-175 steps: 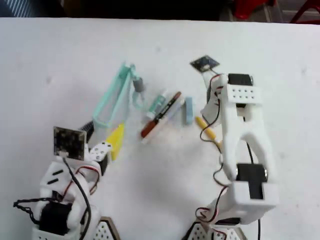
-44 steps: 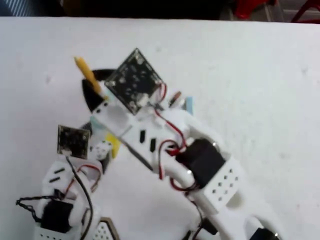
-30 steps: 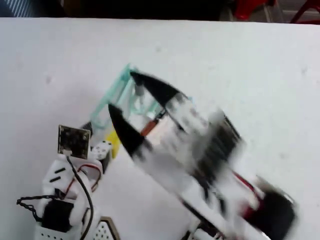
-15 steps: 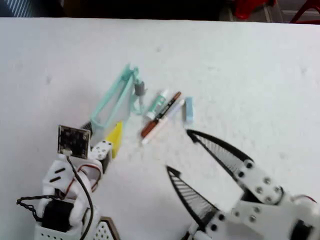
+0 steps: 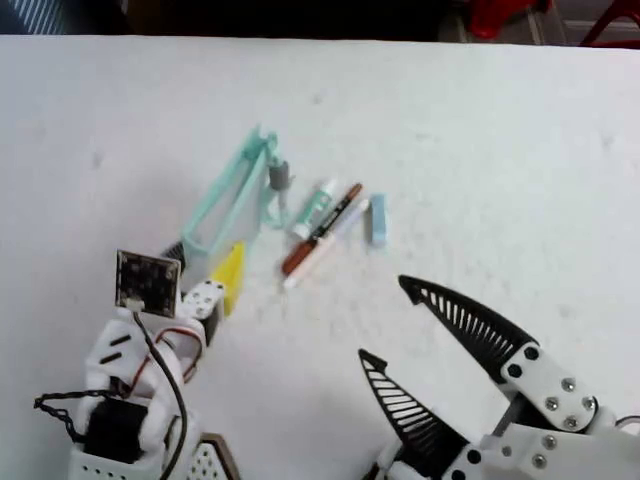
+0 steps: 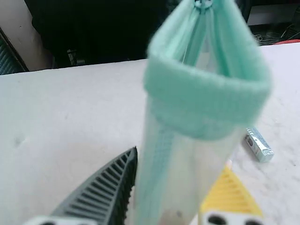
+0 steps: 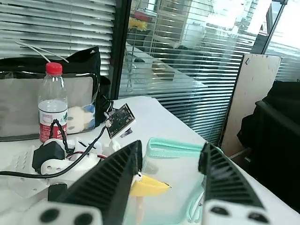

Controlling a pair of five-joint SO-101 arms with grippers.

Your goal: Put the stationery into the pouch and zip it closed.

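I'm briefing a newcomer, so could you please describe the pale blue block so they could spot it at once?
On the white table, find the mint-green pouch; a short row of stationery lies beside it. The pale blue block is the row's end piece farthest from the pouch, past the brown marker: short and squared where its neighbours are long, slim pens.

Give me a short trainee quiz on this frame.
1. True or false: the right gripper holds a pen.
2. What holds the pouch? A: left gripper. B: right gripper. C: nothing.
3. Fill in: the marker lies ___ the pouch (inside/outside).
Key: 1 false, its fingers are open and empty; 2 A; 3 outside.
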